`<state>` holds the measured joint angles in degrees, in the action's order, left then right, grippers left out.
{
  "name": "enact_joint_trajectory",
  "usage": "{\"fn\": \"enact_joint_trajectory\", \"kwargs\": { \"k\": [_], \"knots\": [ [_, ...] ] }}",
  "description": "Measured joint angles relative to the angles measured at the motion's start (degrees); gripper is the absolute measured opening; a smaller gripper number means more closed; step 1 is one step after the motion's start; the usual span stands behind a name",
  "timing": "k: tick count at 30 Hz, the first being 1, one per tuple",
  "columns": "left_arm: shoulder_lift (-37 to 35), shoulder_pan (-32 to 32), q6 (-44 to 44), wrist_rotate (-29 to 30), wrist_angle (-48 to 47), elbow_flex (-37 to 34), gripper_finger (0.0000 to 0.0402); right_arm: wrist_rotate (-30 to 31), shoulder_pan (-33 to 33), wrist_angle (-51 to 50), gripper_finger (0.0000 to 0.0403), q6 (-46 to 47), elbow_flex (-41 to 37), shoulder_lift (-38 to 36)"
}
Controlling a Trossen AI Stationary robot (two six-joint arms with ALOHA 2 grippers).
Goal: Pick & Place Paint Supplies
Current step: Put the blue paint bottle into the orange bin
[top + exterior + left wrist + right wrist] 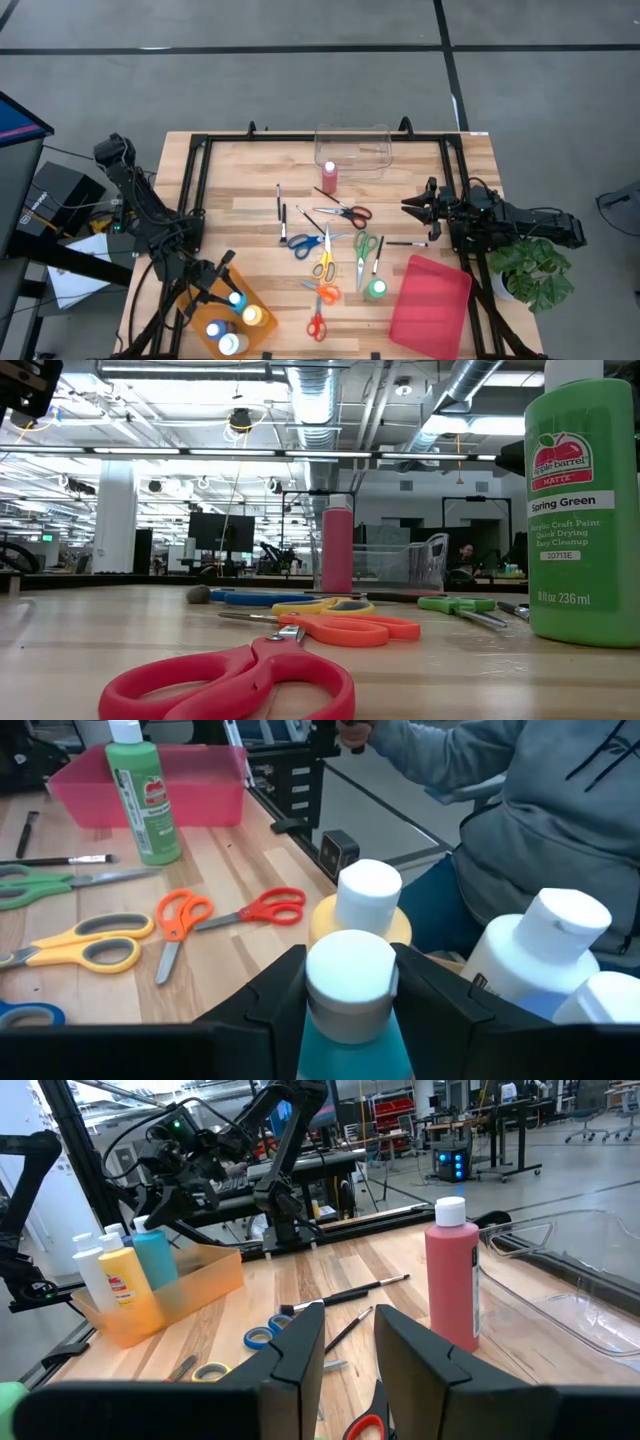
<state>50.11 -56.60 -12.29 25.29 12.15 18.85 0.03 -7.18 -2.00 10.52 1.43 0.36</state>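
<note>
My left gripper (222, 286) reaches into the orange bin (200, 302) at the near left, shut on a blue paint bottle (350, 1040) with a white cap. A yellow bottle (368, 905) and two white-capped bottles (545, 945) stand beside it in the bin. A red bottle (329, 177), a green bottle (376, 289), several scissors (322, 265) and thin brushes (281, 205) lie in the middle of the table. My right gripper (415, 208) waits open at the right, holding nothing. My left gripper has the blue bottle's white cap (350, 970) between its two fingers (275, 990), one on each side. The fingers come nearly level, slanting a little down, from the table's left. The bottle stands upright among the others in the bin; its base is hidden.
A clear bin (352, 148) stands at the far edge and a red tray (430, 305) at the near right. A person in a grey hoodie (545, 810) sits beyond the near edge. A potted plant (535, 265) is off the right side.
</note>
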Motion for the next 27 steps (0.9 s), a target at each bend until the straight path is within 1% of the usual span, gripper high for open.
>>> {"fn": "enact_joint_trajectory", "kwargs": {
  "k": [14, 22, 27],
  "knots": [
    [-0.02, 0.0, -0.09, 0.0, 1.69, 0.06, 0.0142, 0.01, 0.01, -0.01, 0.0089, 0.0, 0.0, 0.0],
    [-0.04, 0.0, -0.17, 0.01, 2.49, 0.11, 0.014, 0.01, 0.0, 0.0, 0.0089, 0.0, 0.0, 0.0],
    [-0.04, 0.21, -0.09, 0.4, 4.45, 0.11, 0.0155, 0.01, 0.0, 0.0, 0.0089, 0.0, 0.0, 0.0]
  ]
}}
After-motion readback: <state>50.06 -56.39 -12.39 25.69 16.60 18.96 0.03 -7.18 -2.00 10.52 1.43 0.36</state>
